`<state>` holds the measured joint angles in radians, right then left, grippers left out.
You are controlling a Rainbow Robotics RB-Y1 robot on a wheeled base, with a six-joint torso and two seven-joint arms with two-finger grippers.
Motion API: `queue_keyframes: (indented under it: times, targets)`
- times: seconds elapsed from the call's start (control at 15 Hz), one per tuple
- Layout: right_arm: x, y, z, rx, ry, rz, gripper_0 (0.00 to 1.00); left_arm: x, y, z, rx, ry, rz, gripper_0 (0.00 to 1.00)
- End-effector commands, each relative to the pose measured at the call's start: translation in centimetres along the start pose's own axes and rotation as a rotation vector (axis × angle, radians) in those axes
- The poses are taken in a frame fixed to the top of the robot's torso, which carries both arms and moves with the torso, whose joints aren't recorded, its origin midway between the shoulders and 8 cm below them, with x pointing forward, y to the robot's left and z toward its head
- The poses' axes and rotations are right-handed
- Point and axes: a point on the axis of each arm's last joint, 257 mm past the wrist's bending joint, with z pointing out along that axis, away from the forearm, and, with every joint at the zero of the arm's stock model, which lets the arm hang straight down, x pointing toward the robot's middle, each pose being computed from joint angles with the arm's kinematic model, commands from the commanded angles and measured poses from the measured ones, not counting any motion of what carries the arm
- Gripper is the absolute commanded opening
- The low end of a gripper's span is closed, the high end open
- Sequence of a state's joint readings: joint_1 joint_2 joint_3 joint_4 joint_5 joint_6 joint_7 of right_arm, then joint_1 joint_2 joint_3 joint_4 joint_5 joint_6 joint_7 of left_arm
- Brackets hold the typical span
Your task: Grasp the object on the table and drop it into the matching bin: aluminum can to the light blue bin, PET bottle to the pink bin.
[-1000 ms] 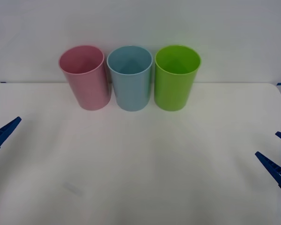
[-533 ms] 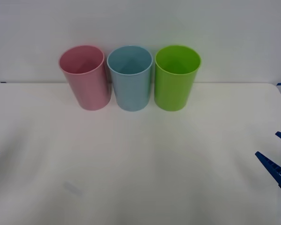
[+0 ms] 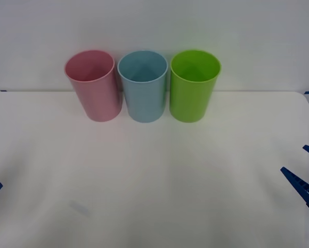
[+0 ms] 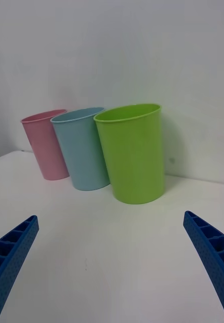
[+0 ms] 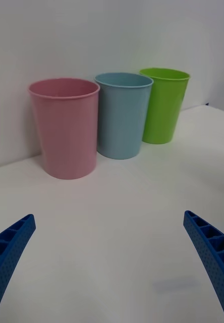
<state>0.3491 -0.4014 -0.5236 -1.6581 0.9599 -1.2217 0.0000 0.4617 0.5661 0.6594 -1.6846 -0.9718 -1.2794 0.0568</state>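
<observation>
While no bottle lies anywhere on the table (image 3: 154, 175), the task reads as finished or waiting; the bottle's whereabouts cannot be told. Left gripper (image 5: 112, 262): fingers spread wide, empty, low at the table's left edge, facing the bins. Along the back edge stand the pink bin (image 3: 92, 85), the light blue bin (image 3: 143, 85) and a green bin (image 3: 193, 85), upright, close together. Right gripper (image 4: 112, 262): fingers spread, empty, at the right edge. Next move probably calls for a fresh object.
</observation>
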Motion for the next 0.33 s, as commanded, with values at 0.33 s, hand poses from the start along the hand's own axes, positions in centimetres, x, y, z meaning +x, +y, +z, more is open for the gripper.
queue_keyframes:
  times: [0.33]
  targets:
    - [0.00, 0.00, 0.00, 0.000, 0.000, 0.000, 1.00, 0.53, -0.73, 0.69, 0.022, 0.002, -0.016, 1.00]
